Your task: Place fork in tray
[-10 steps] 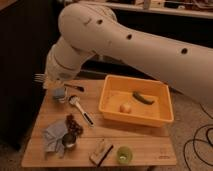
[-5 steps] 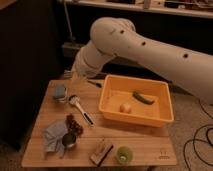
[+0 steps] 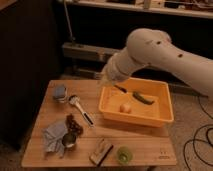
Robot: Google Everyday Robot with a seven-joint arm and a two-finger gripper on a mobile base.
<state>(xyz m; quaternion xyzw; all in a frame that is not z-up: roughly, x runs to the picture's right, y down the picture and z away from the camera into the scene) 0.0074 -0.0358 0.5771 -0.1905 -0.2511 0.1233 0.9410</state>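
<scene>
The orange-yellow tray (image 3: 165, 117) sits on the right half of the wooden table. My gripper (image 3: 113, 83) hangs at the end of the big white arm, over the tray's back-left corner, mostly hidden by the wrist. A thin dark fork (image 3: 120, 90) sticks out from it, pointing down and right into the tray, and the gripper looks shut on it. Whether the fork's tip touches the tray floor I cannot tell.
Inside the tray lie a green vegetable (image 3: 143, 98) and a small yellowish round item (image 3: 125, 107). Left of the tray are a blue-grey cup (image 3: 60, 92), a white-handled utensil (image 3: 81, 111), dark grapes (image 3: 74, 122), a blue cloth (image 3: 53, 135) and a metal cup (image 3: 69, 140); in front of it are a small block (image 3: 101, 150) and a green cup (image 3: 123, 154).
The arm has swung right from the table's left side, carrying the fork across to the tray's back-left corner and lowering it toward the inside.
</scene>
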